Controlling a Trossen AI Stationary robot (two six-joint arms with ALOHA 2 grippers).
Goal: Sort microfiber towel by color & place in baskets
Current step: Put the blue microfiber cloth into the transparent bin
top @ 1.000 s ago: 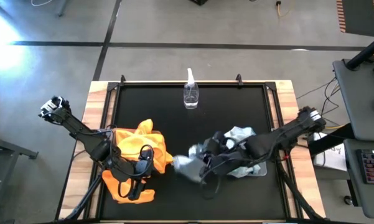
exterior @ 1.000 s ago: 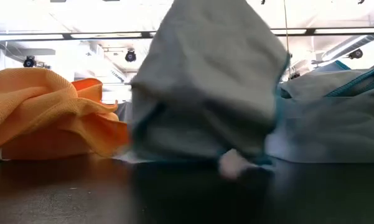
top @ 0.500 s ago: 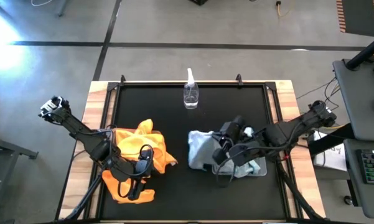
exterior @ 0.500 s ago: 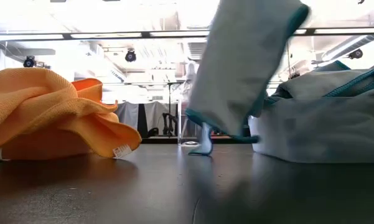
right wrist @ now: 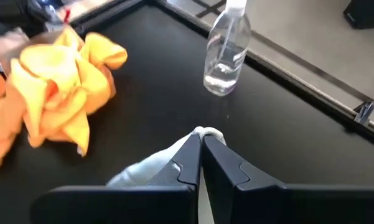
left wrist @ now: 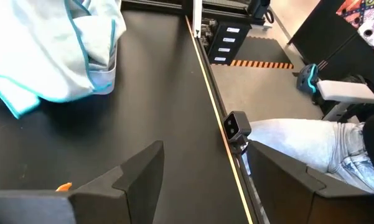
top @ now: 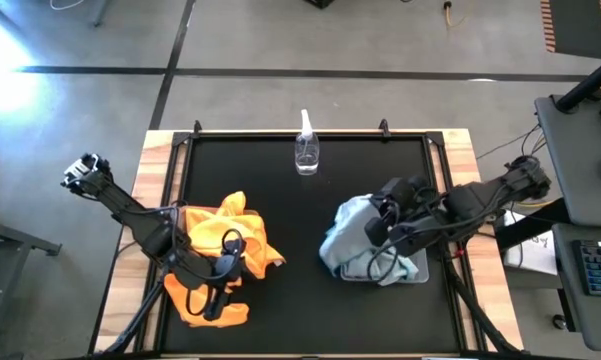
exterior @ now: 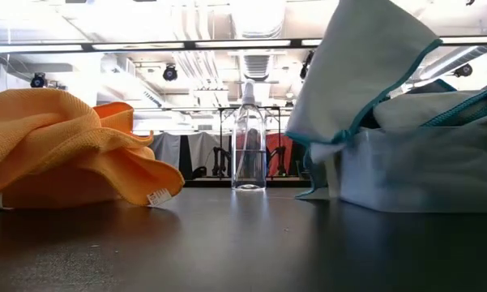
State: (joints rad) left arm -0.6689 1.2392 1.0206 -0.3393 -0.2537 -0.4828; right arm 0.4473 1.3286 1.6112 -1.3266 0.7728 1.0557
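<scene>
A black table seen from above, with two dark robot arms reaching in from either side. The right gripper [top: 377, 222] hangs over the right half of the table, its fingers [right wrist: 190, 163] pressed together on a corner of a pale blue-grey towel [top: 345, 232]. The towel hangs from that pinch and drapes down over the left edge of the clear basket [top: 417, 272], which holds more blue-grey towels [exterior: 437, 154]. On the left half, orange towels [top: 225, 240] are heaped over the tan basket [top: 190, 312], one spilling onto the table. The left gripper [top: 220, 283] hangs well above that orange heap with its fingers [left wrist: 134, 174] spread apart and nothing between them. A clear spray bottle [top: 306, 145] stands upright near the table's far edge, between the two piles and well apart from both.
</scene>
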